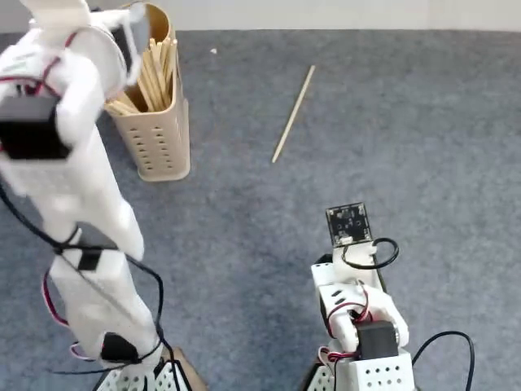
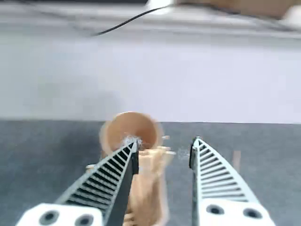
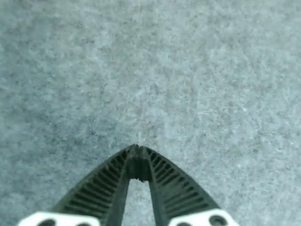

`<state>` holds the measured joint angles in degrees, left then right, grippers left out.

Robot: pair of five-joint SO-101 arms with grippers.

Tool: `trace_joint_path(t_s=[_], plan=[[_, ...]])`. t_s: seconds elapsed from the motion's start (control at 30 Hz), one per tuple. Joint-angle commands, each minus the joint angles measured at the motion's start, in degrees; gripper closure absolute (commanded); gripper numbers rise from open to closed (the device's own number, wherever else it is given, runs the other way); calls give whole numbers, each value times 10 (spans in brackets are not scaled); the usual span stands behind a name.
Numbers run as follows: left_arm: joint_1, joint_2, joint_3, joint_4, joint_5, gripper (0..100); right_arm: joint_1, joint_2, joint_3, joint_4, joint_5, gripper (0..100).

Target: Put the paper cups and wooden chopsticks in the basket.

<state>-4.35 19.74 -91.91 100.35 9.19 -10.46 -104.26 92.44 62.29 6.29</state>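
We are logging two grippers. The left gripper [image 2: 164, 145] is part open, holding nothing, one cup [image 2: 129, 133] sitting just beside a finger at the mouth of the one basket [image 1: 160, 140]. The right gripper [image 3: 137, 149] is resting closed and empty over carpet [image 3: 211, 70]. One chopstick [image 1: 293, 114] is lying loose, well apart from the basket; a bundle [image 1: 155, 69], uncountable, is standing inside.

The grey table covering [image 1: 440, 138] looks rough, matt and felt-like; the tall beige perforated basket [image 1: 163, 138] is smooth plastic; the thin pale chopstick [image 1: 293, 114] is bare wood.
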Motion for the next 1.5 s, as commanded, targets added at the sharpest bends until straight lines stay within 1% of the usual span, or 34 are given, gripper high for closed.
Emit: trace_joint_path(t_s=[0.0, 0.1, 0.13, 0.23, 0.3, 0.37, 0.43, 0.63, 0.73, 0.93, 1.07, 1.13, 1.2, 1.3, 1.47], plan=[[87, -27, 31, 7, 3, 796, -3, -4, -2, 0, 5, 993], [145, 0, 131, 5, -4, 793, -3, -4, -2, 0, 5, 993], [161, 14, 160, 5, -20, 793, -3, -4, -2, 0, 5, 993], [195, 66, 235, -16, -116, 794, -3, -4, -2, 0, 6, 993], [199, 104, 265, -35, -178, 796, -3, -4, -2, 0, 6, 993], [199, 145, 278, -62, -221, 795, -3, -4, -2, 0, 6, 993], [201, 194, 282, -98, -244, 796, -3, -4, -2, 0, 6, 993], [203, 321, 279, -222, -251, 796, -3, -4, -2, 0, 6, 993], [204, 346, 279, -258, -265, 797, -3, -4, -2, 0, 6, 993], [200, 377, 279, -331, -266, 797, -3, -4, -2, 0, 6, 993], [200, 400, 280, -329, -266, 797, -3, -4, -2, 0, 6, 993], [200, 410, 279, -306, -266, 797, -3, -4, -2, 0, 6, 993], [201, 415, 279, -285, -289, 797, -3, -4, -2, 0, 6, 993], [200, 417, 283, -278, -329, 797, -3, -4, -2, -1, 6, 993], [200, 418, 284, -277, -333, 797, -3, -4, -1, -18, 6, 993]])
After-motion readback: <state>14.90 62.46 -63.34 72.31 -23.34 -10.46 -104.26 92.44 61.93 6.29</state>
